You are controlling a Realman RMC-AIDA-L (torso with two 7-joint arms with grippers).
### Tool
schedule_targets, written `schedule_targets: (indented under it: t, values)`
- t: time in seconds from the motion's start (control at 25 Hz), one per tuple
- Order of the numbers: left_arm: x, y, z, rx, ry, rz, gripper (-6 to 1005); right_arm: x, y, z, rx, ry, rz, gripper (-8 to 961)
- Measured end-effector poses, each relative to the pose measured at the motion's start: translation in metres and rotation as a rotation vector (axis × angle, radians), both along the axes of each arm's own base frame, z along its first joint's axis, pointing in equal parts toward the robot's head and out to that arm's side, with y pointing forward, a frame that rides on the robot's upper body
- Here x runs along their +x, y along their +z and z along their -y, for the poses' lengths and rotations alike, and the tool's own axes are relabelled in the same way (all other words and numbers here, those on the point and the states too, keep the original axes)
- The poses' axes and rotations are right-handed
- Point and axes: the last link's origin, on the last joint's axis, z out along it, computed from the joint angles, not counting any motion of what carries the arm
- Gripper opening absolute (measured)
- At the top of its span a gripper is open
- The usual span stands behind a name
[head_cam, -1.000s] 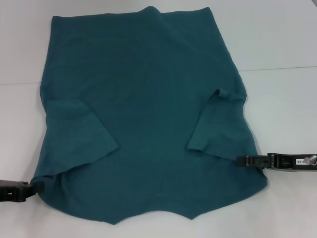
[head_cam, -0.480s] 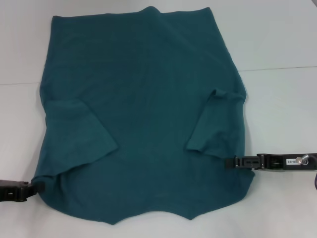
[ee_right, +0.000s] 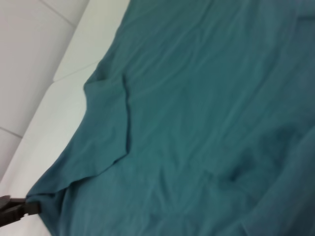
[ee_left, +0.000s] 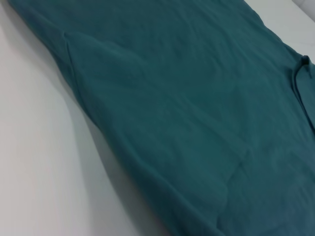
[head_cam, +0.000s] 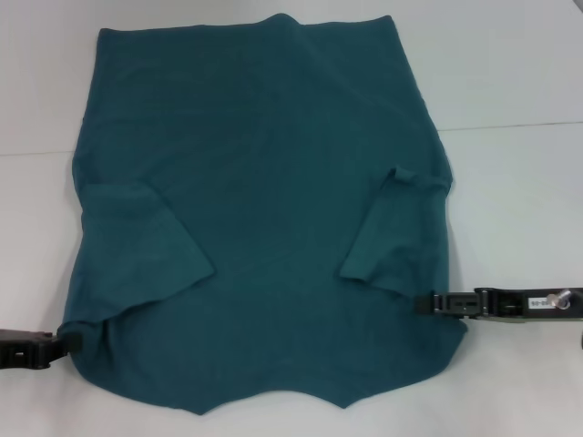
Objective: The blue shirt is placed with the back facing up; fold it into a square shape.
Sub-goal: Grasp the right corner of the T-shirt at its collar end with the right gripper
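Our right gripper (head_cam: 426, 302) comes in low from the right side with its fingertips touching the right edge of the blue shirt (head_cam: 264, 209), just below the folded-in right sleeve. We cannot tell whether the fingers are pinching the fabric or merely resting against it. Our left gripper (head_cam: 71, 340) sits at the shirt's near left corner, low against the table, its tip touching the cloth where the edge bunches a little; here the fingers are closed, most likely on the cloth. In the right wrist view that same left gripper (ee_right: 27, 208) appears as a dark tip at the far corner of the cloth.

Beyond the fingers, the shirt lies spread flat on the white table (head_cam: 519, 191) with its plain side up, filling most of the middle of our head view. Both short sleeves are folded inward over the body: the left sleeve (head_cam: 146, 246) lies as a slanted flap over the left half, and the right sleeve (head_cam: 387, 228) as a narrower flap over the right half. The near edge dips into a shallow curved notch between two points. The left wrist view shows only the teal cloth (ee_left: 197, 108) with soft creases, lying on the white surface
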Motion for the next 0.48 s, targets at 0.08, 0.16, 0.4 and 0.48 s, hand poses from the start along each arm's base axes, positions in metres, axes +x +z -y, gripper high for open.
schedule_targets:
  t: [0.08,0.16,0.4,0.48]
  values:
    - [0.001,0.0,0.0,0.0,-0.002,0.001,29,0.005,0.004,0.001,0.01,-0.016,0.009,877]
    - [0.001,-0.001,-0.001,-0.001,-0.003,0.002,29,0.009,0.007,0.002,0.016,-0.03,0.017,877]
    - [0.003,-0.001,-0.003,-0.001,-0.008,0.003,29,0.018,0.013,0.003,0.019,-0.062,0.042,878]
    - [0.004,-0.002,-0.003,-0.002,-0.008,0.005,29,0.021,0.015,0.003,0.017,-0.074,0.053,877]
